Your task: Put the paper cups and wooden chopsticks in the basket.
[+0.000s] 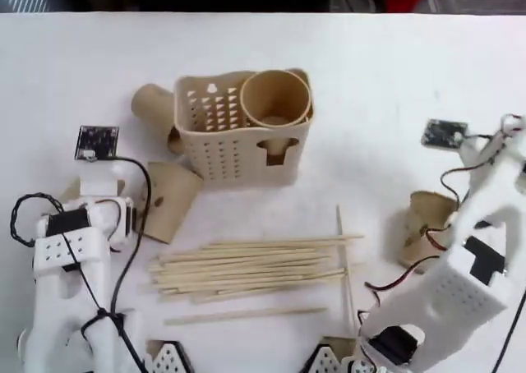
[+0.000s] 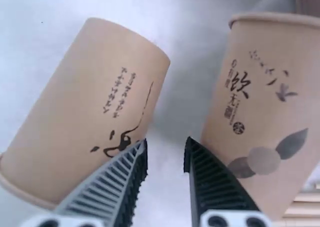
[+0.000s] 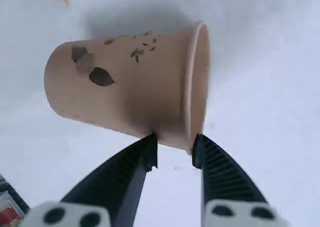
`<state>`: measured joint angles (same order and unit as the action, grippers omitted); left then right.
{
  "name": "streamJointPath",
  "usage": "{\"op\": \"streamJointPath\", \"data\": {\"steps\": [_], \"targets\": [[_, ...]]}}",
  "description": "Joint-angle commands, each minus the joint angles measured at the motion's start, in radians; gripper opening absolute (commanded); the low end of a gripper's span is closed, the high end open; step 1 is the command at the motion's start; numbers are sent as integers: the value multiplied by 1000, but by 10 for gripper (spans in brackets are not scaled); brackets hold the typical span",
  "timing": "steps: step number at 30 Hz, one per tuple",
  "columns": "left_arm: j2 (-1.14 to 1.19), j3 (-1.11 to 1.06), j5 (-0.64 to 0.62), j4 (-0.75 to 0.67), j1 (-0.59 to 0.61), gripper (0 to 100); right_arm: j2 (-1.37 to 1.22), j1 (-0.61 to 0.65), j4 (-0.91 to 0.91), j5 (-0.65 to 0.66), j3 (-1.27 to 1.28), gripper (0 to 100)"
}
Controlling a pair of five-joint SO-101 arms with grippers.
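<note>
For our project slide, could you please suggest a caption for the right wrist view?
Right gripper, fingers open, at the rim of a paper cup lying sideways on the table.

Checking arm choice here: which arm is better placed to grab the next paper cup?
Right, probably. Its tool is open at the rim of a cup lying on its side, nearly straddling the wall. The left tool is open over the gap between two cups, aligned with neither.
</note>
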<state>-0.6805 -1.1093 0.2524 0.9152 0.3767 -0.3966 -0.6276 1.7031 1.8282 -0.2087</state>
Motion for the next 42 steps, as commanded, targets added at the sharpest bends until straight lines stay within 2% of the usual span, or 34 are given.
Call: {"op": "streamJointPath", "data": {"steps": [1,3,9,13,18,22,26,31,37,42], "targets": [[-27,5,-9,-23,-12,143,13,-8,8,32,20,60],[-27,5,-9,-23,-12,143,12,-2,7,32,20,30],[-27,5,-9,-23,-12,143,12,31,-7,26,25,60],[-27,5,-9,-23,-12,143,15,36,-27,-41,57,33],[-27,5,-9,-25,-12,143,21,36,-101,-60,127,21],[-27,5,-9,-25,-12,143,22,61,-120,-176,130,19],[-27,5,-9,-25,-12,143,22,81,-223,-364,130,19],[-27,5,-9,-25,-12,143,39,97,-314,-516,129,20],[-33,-25,-9,-71,-12,143,156,162,-460,-844,137,20],[-35,-35,-8,-87,-12,143,188,248,-492,-939,140,21]]}}
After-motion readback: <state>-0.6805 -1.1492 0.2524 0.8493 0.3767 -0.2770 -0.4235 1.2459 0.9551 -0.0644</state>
